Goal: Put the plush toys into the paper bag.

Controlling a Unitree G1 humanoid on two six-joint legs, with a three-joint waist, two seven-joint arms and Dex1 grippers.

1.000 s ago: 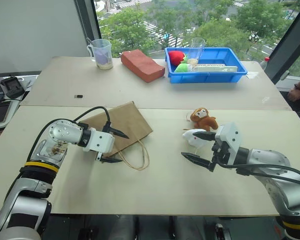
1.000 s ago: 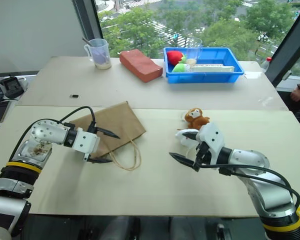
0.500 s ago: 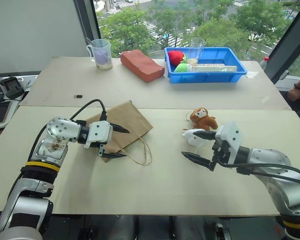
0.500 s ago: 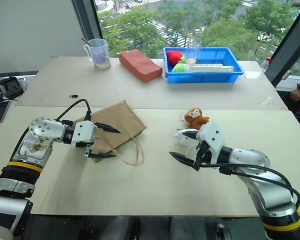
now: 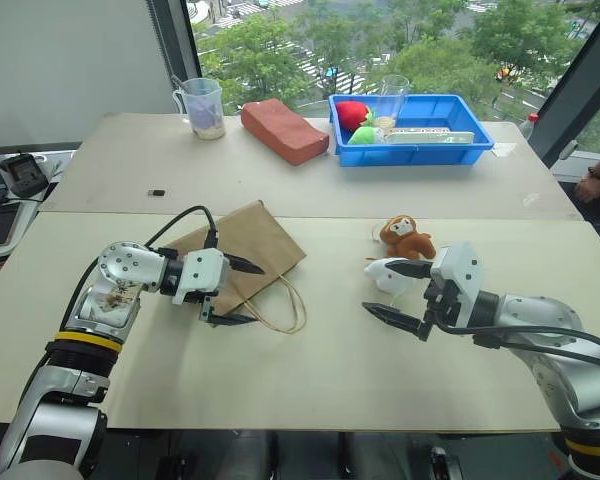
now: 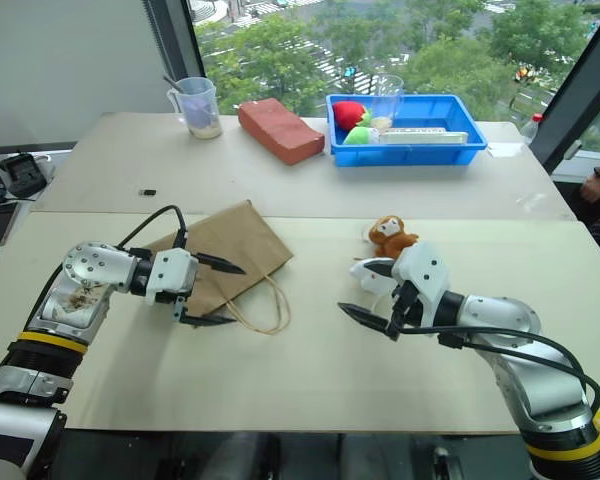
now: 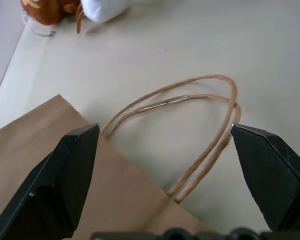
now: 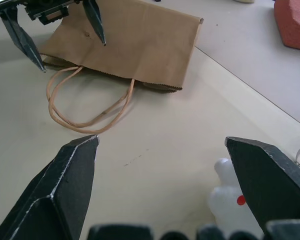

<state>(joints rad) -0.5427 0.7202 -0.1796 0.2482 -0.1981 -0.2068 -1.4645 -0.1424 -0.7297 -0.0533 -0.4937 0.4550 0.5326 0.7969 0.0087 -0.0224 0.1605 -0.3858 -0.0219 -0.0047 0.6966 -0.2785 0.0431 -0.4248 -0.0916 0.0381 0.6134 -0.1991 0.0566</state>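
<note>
Currently 2 plush toys (image 5: 400,252) beside 1 flat paper bag (image 5: 245,252) w/ 2 handles; left gripper (image 5: 242,292) & right gripper (image 5: 395,291) both wide open, empty.

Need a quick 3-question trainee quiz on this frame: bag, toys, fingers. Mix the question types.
1. True or false: the paper bag stands upright with its mouth open.
2. Which toy lies nearer the right gripper? A) brown monkey B) white plush C) red soft fruit in the blue bin
3. Fill in: the left gripper hovers with open fingers at the bag's cord ____.

Key
1. False: it lies flat on the table, mouth shut.
2. B: the white plush sits right by its open fingers; the monkey lies just beyond.
3. handles
</note>
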